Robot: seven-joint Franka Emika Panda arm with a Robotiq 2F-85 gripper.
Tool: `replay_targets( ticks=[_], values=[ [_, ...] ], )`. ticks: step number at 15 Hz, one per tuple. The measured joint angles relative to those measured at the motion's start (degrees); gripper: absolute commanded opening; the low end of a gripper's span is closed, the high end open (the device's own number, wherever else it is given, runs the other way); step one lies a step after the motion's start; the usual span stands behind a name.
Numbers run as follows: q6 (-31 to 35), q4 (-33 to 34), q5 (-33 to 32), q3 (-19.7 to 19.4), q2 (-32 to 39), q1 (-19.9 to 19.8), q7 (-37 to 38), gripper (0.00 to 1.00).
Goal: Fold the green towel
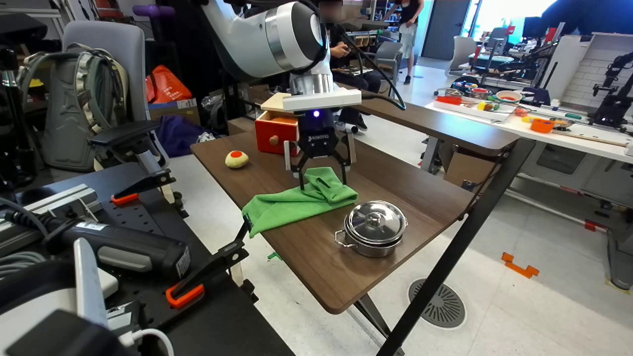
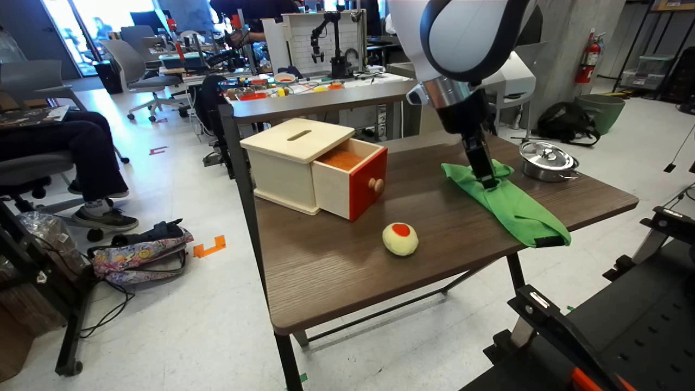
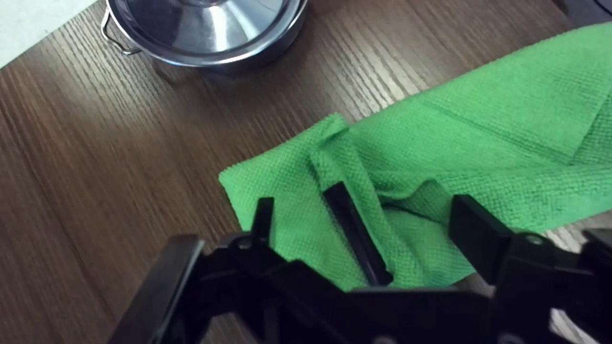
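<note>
"Since the Robotiq gripper (image 1: 323, 186) stands jaws apart over the green towel (image 1: 293, 207), left of the lidded pot (image 1: 375, 227) in both exterior views, which step?"
"Mid-fold, I'd judge; next, pinch its upper layer."

Table (image 2: 326, 271) | green towel (image 1: 287, 211) | lidded pot (image 1: 376, 227) | drawer box (image 2: 288, 176) | ball (image 2: 400, 240), apparently plush
</note>
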Motion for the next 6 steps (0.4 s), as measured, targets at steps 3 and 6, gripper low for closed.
replay_targets(
  ticks=[3,6],
  values=[
    [0.2,-1.2,1.0,0.1,-2.2,-0.4,0.2,1.00],
    [0.3,-4.4,1.7,0.5,-6.7,-0.8,-0.4,1.00]
  ],
)
